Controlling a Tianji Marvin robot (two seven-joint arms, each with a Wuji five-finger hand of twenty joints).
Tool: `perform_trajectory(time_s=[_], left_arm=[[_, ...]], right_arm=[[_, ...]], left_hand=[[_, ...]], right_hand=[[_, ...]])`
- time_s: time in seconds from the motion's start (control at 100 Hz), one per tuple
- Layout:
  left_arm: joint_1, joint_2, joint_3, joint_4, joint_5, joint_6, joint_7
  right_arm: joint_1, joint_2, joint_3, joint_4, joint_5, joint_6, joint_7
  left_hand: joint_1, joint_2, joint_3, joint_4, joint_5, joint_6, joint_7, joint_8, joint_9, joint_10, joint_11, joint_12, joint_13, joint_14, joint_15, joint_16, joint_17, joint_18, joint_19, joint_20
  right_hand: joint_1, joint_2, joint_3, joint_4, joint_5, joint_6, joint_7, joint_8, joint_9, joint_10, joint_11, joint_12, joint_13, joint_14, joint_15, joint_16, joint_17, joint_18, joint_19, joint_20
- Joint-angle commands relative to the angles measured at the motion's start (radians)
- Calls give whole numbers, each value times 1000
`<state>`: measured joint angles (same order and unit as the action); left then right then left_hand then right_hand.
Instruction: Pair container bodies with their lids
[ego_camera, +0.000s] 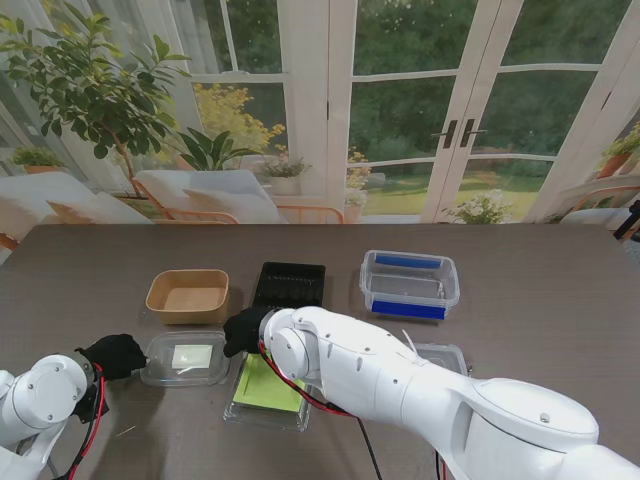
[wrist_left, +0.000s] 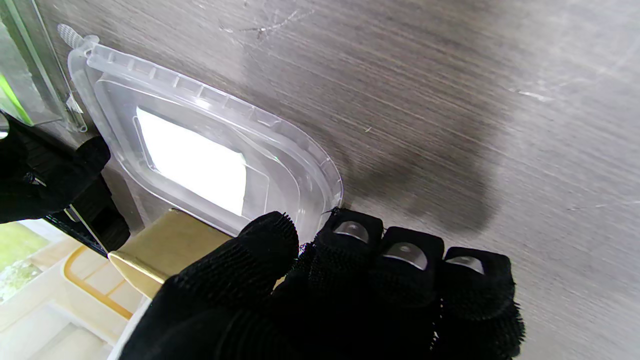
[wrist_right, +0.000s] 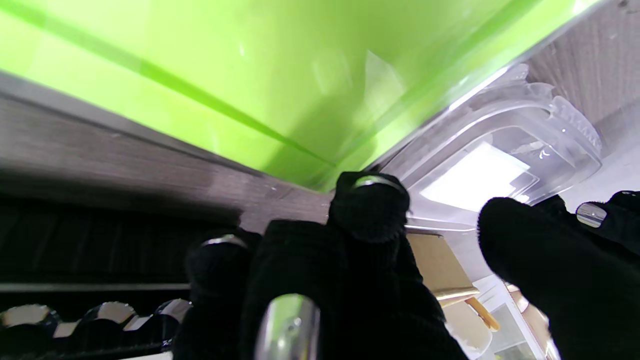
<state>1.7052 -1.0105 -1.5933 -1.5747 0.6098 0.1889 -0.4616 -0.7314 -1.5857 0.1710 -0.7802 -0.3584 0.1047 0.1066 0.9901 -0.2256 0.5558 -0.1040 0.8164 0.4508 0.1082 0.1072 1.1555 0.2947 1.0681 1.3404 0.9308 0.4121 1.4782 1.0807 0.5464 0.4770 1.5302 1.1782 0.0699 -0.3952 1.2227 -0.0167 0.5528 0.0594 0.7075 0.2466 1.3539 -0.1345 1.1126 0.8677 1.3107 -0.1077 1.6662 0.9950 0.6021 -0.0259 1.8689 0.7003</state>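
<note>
stand view: clear lid (ego_camera: 187, 358) between left hand (ego_camera: 115, 354) and right hand (ego_camera: 245, 330)

Both arms are clad in smooth, glossy white rounded shells, with red and black cables run along the joints. The left hand (ego_camera: 117, 354) and right hand (ego_camera: 245, 330) are covered in black textured gloves. Shiny silvery oval pads are set into the fingertips (wrist_left: 406, 253).
</note>
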Motion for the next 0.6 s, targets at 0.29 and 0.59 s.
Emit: perform_trajectory(time_s=[0.29, 0.59], left_arm=[[50, -17, -11, -13, -54, -19, 7], [93, -19, -44, -67, -57, -49, 9]], right_arm=[[-51, -2, 29, -19, 64, -3, 1], [-83, 30, 61, -92, 109, 1, -13]], left_hand=[[-25, 36, 14, 8, -4, -59, -21, -10, 12, 23, 1, 11, 1, 54, 33, 4, 1, -9, 71, 4], [-25, 37, 13, 8, -3, -59, -21, -10, 11, 22, 0, 12, 0, 55, 31, 6, -1, -6, 67, 8]], right_hand=[[-29, 16, -7, 29, -17, -44, -46, -9, 94, 31, 22, -4, 12, -116, 69, 9, 607, -23, 210, 29], [-26, 12, -3, 25, -15, -40, -48, -10, 94, 37, 22, -5, 12, -112, 70, 8, 606, -13, 210, 26]])
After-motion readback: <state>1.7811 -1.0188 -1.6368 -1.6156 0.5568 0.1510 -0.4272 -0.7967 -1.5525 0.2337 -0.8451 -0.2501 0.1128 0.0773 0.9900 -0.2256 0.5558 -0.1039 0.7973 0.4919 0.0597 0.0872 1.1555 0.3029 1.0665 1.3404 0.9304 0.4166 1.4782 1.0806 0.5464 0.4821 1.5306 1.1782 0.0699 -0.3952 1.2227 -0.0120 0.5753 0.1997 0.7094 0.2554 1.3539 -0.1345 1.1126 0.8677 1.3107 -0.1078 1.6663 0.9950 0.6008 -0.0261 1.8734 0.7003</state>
